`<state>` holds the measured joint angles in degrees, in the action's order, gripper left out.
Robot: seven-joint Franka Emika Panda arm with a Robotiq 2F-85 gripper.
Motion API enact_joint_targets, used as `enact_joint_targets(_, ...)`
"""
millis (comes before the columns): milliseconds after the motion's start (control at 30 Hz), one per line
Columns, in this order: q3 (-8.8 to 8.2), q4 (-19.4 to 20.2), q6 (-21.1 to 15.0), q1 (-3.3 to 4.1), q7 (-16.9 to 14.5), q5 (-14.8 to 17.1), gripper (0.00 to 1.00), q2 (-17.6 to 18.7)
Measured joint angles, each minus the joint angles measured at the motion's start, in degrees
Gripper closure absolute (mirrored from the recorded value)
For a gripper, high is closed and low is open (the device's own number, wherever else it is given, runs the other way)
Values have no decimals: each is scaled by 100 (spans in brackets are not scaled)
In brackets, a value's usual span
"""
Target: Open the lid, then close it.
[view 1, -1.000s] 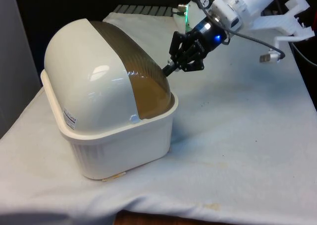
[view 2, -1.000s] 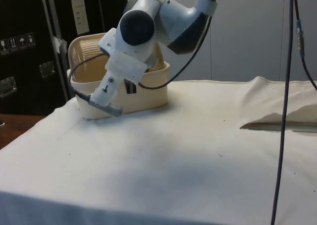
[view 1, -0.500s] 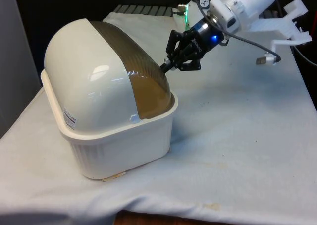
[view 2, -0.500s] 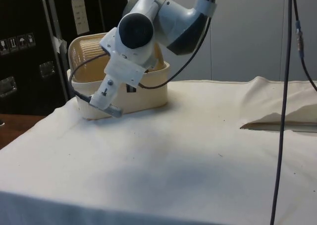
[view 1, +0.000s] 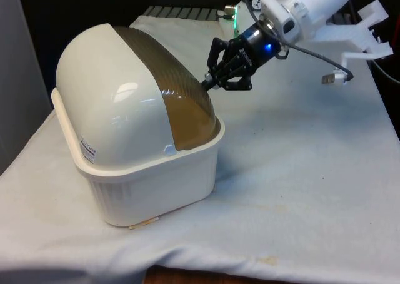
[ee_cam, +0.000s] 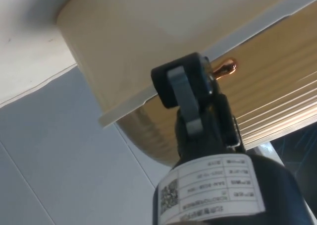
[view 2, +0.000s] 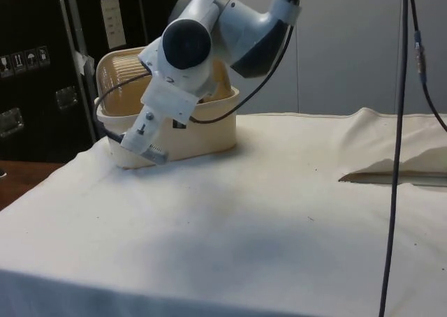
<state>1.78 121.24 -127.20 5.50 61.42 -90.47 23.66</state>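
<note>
We see the gripper [view 1: 209, 82] pinched narrow at the lid [view 1: 169, 90] knob [ee_cam: 224, 66], ready to lift; box [view 1: 156, 184] looks shut

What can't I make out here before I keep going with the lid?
- Lid handle: in the wrist view only a small copper knob peeks past the gripper.
- Contact between gripper and ribbed lid: front view, hidden behind the bread box.
- Box front: side view, covered by the arm.
</note>
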Motion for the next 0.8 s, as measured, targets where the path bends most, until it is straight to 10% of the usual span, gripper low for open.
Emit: enact_joint_targets(800, 0, -183, 29, -17, 613, 34, 100, 97)
